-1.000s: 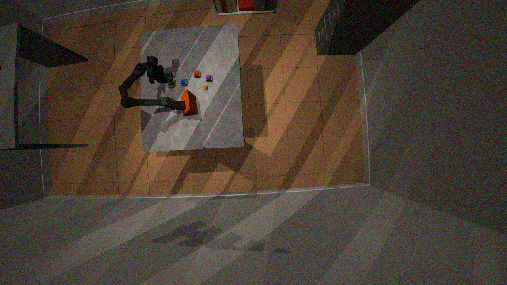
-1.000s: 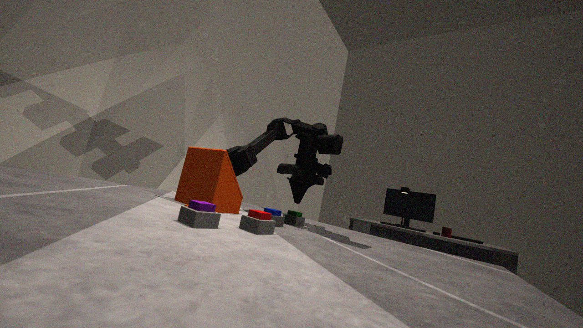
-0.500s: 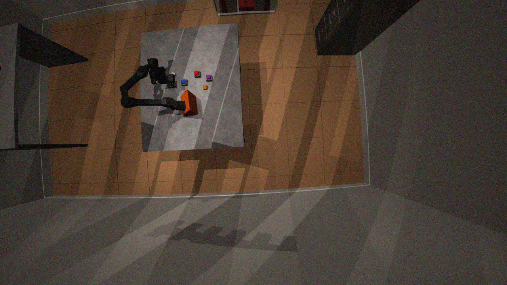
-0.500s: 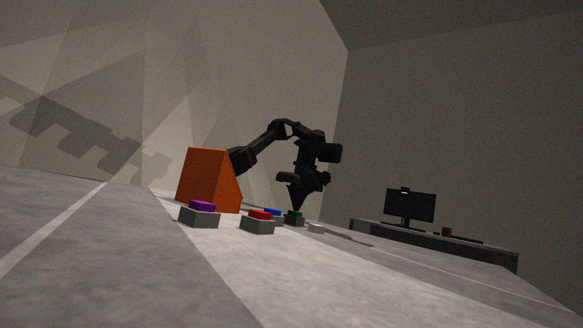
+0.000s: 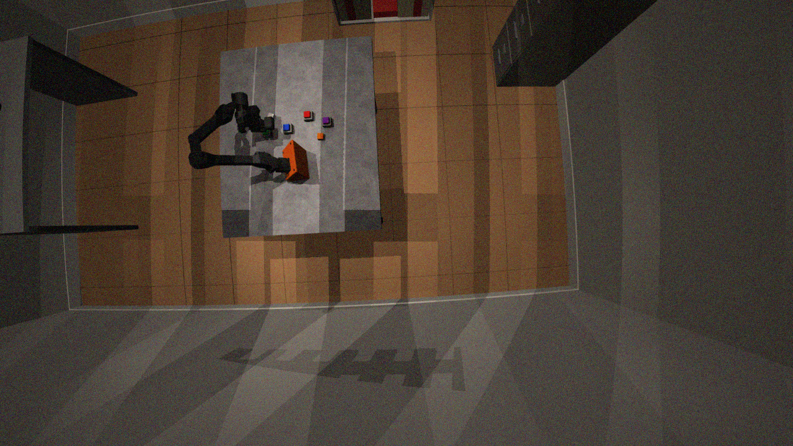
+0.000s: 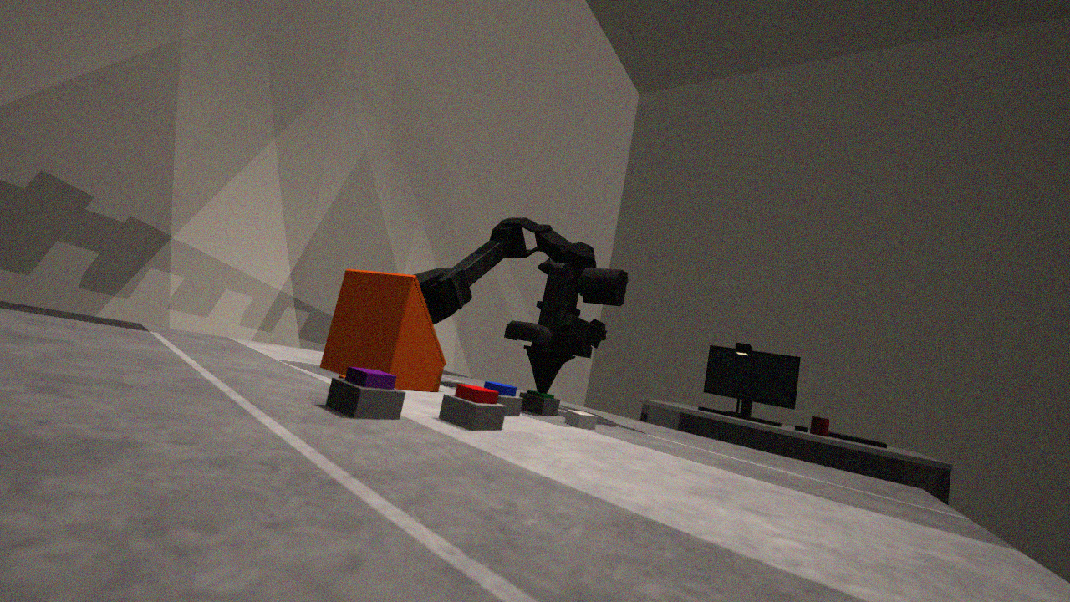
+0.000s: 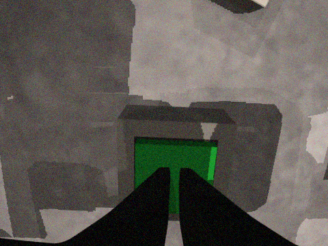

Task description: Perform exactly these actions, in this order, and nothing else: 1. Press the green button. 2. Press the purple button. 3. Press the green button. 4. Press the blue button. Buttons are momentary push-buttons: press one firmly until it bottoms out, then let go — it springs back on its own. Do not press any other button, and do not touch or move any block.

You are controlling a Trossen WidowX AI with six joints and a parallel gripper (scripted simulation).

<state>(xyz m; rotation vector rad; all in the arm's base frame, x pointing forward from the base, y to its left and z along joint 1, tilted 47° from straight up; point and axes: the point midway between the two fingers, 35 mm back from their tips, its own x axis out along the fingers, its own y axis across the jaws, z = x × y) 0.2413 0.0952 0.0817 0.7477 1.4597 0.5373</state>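
Note:
My gripper (image 6: 543, 391) (image 7: 173, 178) is shut and empty, pointing straight down. Its fingertips rest on the green button (image 5: 267, 134) (image 7: 154, 154), whose cap sits low in its dark housing in the exterior view. The fingers cover the cap's near part in the wrist view. The blue button (image 5: 286, 127) (image 6: 499, 388) stands beside the green one. The purple button (image 5: 326, 120) (image 6: 370, 377) stands farther off. Both of these caps are raised, with nothing touching them.
A red button (image 5: 307, 114) (image 6: 476, 393) stands between the blue and purple ones. A white block (image 5: 271, 116) (image 6: 581, 416) lies near the green button. A small orange block (image 5: 320, 136) lies near the purple button. The orange wedge (image 5: 296, 160) (image 6: 370, 322) stands at the arm's base.

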